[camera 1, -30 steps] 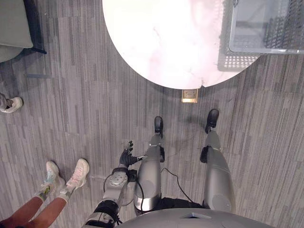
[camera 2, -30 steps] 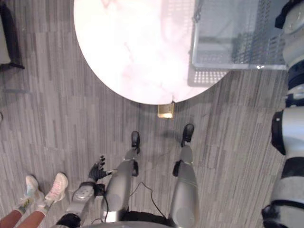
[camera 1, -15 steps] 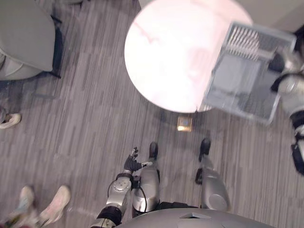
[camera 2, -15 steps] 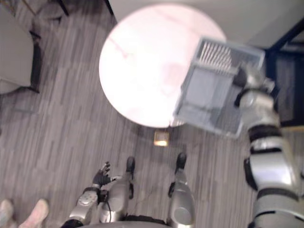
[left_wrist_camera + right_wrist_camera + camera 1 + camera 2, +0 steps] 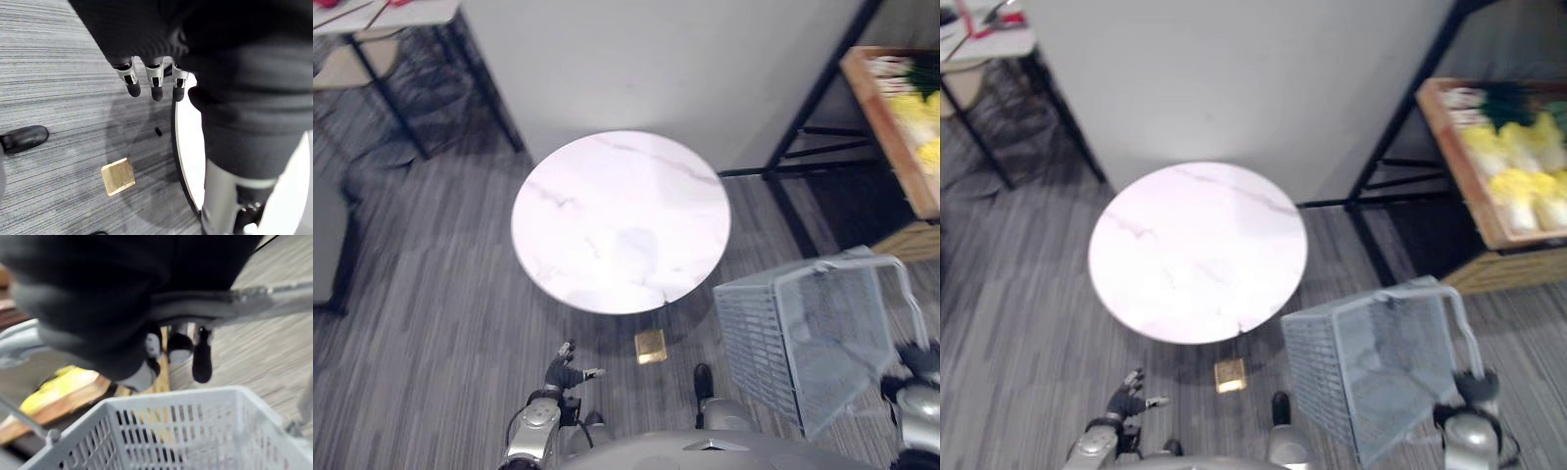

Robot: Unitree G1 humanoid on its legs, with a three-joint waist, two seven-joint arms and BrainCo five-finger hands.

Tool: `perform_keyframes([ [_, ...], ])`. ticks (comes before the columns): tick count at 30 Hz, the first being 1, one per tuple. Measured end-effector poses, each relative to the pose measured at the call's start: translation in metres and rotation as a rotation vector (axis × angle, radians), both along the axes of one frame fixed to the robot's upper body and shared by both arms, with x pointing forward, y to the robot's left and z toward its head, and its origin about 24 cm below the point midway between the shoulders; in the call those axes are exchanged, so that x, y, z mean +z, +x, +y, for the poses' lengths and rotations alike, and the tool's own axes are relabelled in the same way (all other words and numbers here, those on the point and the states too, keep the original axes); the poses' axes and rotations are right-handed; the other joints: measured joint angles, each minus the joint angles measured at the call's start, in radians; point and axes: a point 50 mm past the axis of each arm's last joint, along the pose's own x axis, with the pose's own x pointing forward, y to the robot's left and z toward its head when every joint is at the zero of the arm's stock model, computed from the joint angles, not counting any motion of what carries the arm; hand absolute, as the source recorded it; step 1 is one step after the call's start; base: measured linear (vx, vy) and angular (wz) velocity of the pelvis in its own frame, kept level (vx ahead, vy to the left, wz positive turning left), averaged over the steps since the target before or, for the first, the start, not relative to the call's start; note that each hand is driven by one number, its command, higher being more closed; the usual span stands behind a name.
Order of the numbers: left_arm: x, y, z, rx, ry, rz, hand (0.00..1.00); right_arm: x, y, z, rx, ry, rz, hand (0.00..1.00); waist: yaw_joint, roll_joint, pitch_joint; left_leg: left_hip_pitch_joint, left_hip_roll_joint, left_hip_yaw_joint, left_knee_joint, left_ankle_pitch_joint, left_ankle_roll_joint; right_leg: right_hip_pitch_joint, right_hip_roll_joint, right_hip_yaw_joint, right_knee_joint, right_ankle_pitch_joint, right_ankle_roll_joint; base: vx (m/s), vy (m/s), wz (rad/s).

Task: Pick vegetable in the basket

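Observation:
A grey mesh basket hangs tilted over the floor to the right of the round table, and I see nothing inside it. My right hand is shut on its handle; in the right wrist view the fingers curl under the bar above the basket's wall. Yellow vegetables and some dark green ones lie in a wooden crate on a shelf at the far right. My left hand hangs low by my side, open, its fingers relaxed above the floor.
A round white marble table stands straight ahead before a white partition. A brass floor plate sits under its near edge. A black shelf frame carries the crate. Another table and a chair stand at the far left.
The camera has swung up and back, so the whole table and the shelf now show. The basket has come off the table's edge and hangs lower at the right.

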Motion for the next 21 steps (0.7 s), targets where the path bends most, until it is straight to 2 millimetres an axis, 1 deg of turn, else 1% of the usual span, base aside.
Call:
perform_keyframes([
  [1, 0.001, 0.000, 0.004, -0.006, 0.012, 0.006, 0.00, -0.009, -0.005, 0.008, -0.020, 0.040, 0.007, 1.00, -0.012, 0.006, 0.000, 0.024, 0.014, 0.074, 0.000, -0.006, -0.007, -0.028, -0.023, -0.131, 0.038, -0.043, -0.039, -0.02, 0.004, -1.33],
  [2, 0.000, 0.000, 0.005, -0.004, 0.014, 0.013, 0.00, -0.014, -0.008, 0.013, -0.030, 0.065, 0.015, 1.00, -0.014, 0.021, -0.001, 0.032, 0.033, 0.108, 0.004, -0.010, -0.009, -0.037, -0.037, -0.230, 0.065, -0.069, -0.070, 0.05, 0.020, -1.73],
  [3, -0.001, -0.001, 0.009, 0.010, 0.021, 0.022, 0.00, -0.024, -0.007, 0.021, -0.047, 0.116, 0.017, 1.00, -0.011, 0.050, 0.005, 0.061, 0.059, 0.183, 0.002, -0.013, -0.016, -0.062, -0.075, -0.416, 0.149, -0.104, -0.131, 0.12, 0.019, -1.85],
  [4, -0.002, -0.003, 0.014, 0.029, 0.028, 0.033, 0.00, -0.030, -0.008, 0.025, -0.068, 0.156, 0.017, 1.00, 0.000, 0.042, 0.006, 0.113, 0.065, 0.271, 0.000, -0.024, -0.034, -0.069, -0.132, -0.574, 0.240, -0.133, -0.172, 0.16, 0.023, -1.97],
  [5, -0.004, -0.006, 0.015, 0.039, 0.028, 0.049, 0.00, -0.032, -0.009, 0.026, -0.079, 0.168, 0.022, 1.00, 0.007, 0.051, 0.008, 0.141, 0.063, 0.324, 0.002, -0.032, -0.046, -0.069, -0.159, -0.648, 0.282, -0.139, -0.182, 0.18, 0.007, -2.22],
  [6, -0.008, -0.015, 0.017, 0.059, 0.030, 0.084, 0.00, -0.037, -0.004, 0.028, -0.111, 0.204, 0.000, 1.00, 0.021, 0.056, 0.002, 0.184, 0.064, 0.410, 0.012, -0.038, -0.056, -0.067, -0.201, -0.760, 0.350, -0.136, -0.188, 0.21, -0.044, -2.21],
  [7, -0.012, -0.020, 0.017, 0.086, 0.025, 0.111, 0.00, -0.041, 0.002, 0.033, -0.133, 0.243, -0.023, 1.00, 0.021, 0.063, 0.001, 0.209, 0.069, 0.492, 0.021, -0.034, -0.059, -0.075, -0.220, -0.840, 0.402, -0.151, -0.194, 0.22, -0.075, -2.03],
  [8, -0.015, -0.023, 0.018, 0.101, 0.021, 0.127, 0.00, -0.042, 0.003, 0.035, -0.145, 0.259, -0.031, 1.00, 0.016, 0.064, 0.001, 0.210, 0.076, 0.523, 0.030, -0.029, -0.062, -0.090, -0.219, -0.847, 0.418, -0.169, -0.193, 0.26, -0.133, -1.61],
  [9, -0.016, -0.019, 0.018, 0.132, 0.017, 0.129, 0.00, -0.046, 0.001, 0.039, -0.168, 0.291, -0.037, 1.00, 0.000, 0.069, -0.001, 0.215, 0.081, 0.574, 0.039, -0.001, -0.077, -0.134, -0.191, -0.794, 0.443, -0.186, -0.202, 0.29, -0.188, -1.46],
  [10, -0.019, -0.020, 0.015, 0.172, 0.000, 0.143, 0.00, -0.050, 0.001, 0.045, -0.195, 0.329, -0.062, 1.00, 0.002, 0.065, 0.000, 0.238, 0.083, 0.628, 0.061, 0.043, -0.098, -0.165, -0.160, -0.732, 0.461, -0.207, -0.213, 0.31, -0.206, -1.50],
  [11, -0.021, -0.022, 0.014, 0.191, -0.006, 0.155, 0.00, -0.051, 0.001, 0.048, -0.201, 0.342, -0.071, 1.00, 0.001, 0.062, 0.000, 0.249, 0.087, 0.650, 0.084, 0.061, -0.096, -0.175, -0.147, -0.700, 0.471, -0.218, -0.218, 0.36, -0.235, -1.62],
  [12, -0.025, -0.029, 0.010, 0.191, -0.006, 0.187, 0.00, -0.055, -0.002, 0.053, -0.219, 0.371, -0.079, 1.00, -0.001, 0.058, 0.002, 0.265, 0.114, 0.673, 0.180, 0.104, -0.091, -0.179, -0.120, -0.647, 0.488, -0.256, -0.209, 0.45, -0.274, -1.56],
  [13, -0.026, -0.030, 0.005, 0.189, -0.010, 0.196, 0.00, -0.059, -0.008, 0.058, -0.229, 0.388, -0.067, 1.00, -0.002, 0.057, 0.002, 0.261, 0.177, 0.675, 0.331, 0.160, -0.086, -0.173, -0.080, -0.594, 0.481, -0.279, -0.205, 0.37, -0.228, -1.61],
  [14, -0.027, -0.033, 0.003, 0.185, -0.007, 0.207, 0.00, -0.061, -0.015, 0.061, -0.238, 0.397, -0.054, 1.00, 0.004, 0.062, 0.003, 0.254, 0.225, 0.660, 0.431, 0.214, -0.072, -0.160, -0.048, -0.567, 0.467, -0.285, -0.208, 0.45, -0.249, -1.69],
  [15, -0.029, -0.035, -0.002, 0.182, -0.010, 0.217, 0.00, -0.064, -0.020, 0.066, -0.243, 0.415, -0.040, 1.00, 0.008, 0.071, 0.013, 0.203, 0.300, 0.578, 0.622, 0.230, -0.023, -0.135, 0.017, -0.496, 0.420, -0.289, -0.218, 0.36, -0.198, -1.89],
  [16, -0.031, -0.038, -0.004, 0.214, -0.021, 0.229, 0.00, -0.068, -0.018, 0.074, -0.204, 0.431, -0.017, 1.00, 0.009, 0.079, 0.026, 0.121, 0.301, 0.434, 0.784, 0.139, 0.052, -0.105, 0.077, -0.422, 0.380, -0.276, -0.265, 0.41, -0.228, -1.90],
  [17, -0.032, -0.040, -0.006, 0.228, -0.021, 0.237, 0.00, -0.070, -0.015, 0.078, -0.180, 0.442, 0.000, 1.00, 0.015, 0.076, 0.032, 0.068, 0.266, 0.330, 0.830, 0.089, 0.050, -0.089, 0.100, -0.385, 0.359, -0.272, -0.272, 0.23, -0.128, -2.00],
  [18, -0.032, -0.041, -0.006, 0.262, -0.028, 0.232, 0.00, -0.075, -0.015, 0.085, -0.152, 0.463, 0.027, 1.00, 0.034, 0.067, 0.039, 0.007, 0.202, 0.213, 0.868, 0.027, 0.039, -0.065, 0.138, -0.315, 0.336, -0.271, -0.276, 0.23, -0.068, -2.02],
  [19, -0.029, -0.037, -0.002, 0.277, -0.011, 0.207, 0.00, -0.080, -0.016, 0.092, -0.129, 0.491, 0.059, 1.00, 0.060, 0.065, 0.052, -0.046, 0.160, 0.122, 0.889, -0.024, 0.036, -0.026, 0.169, -0.259, 0.307, -0.267, -0.280, 0.31, -0.032, -2.25],
  [20, -0.027, -0.032, 0.001, 0.287, -0.010, 0.182, 0.00, -0.086, -0.021, 0.098, -0.131, 0.519, 0.098, 1.00, 0.063, 0.066, 0.068, -0.116, 0.146, 0.058, 0.894, -0.057, 0.041, 0.047, 0.192, -0.228, 0.254, -0.250, -0.251, 0.30, -0.005, -1.73],
  [21, -0.026, -0.030, -0.001, 0.296, -0.021, 0.171, 0.00, -0.088, -0.028, 0.099, -0.137, 0.527, 0.118, 1.00, 0.064, 0.060, 0.071, -0.161, 0.146, 0.048, 0.877, -0.072, 0.045, 0.083, 0.200, -0.198, 0.228, -0.250, -0.240, 0.28, 0.038, -1.28],
])
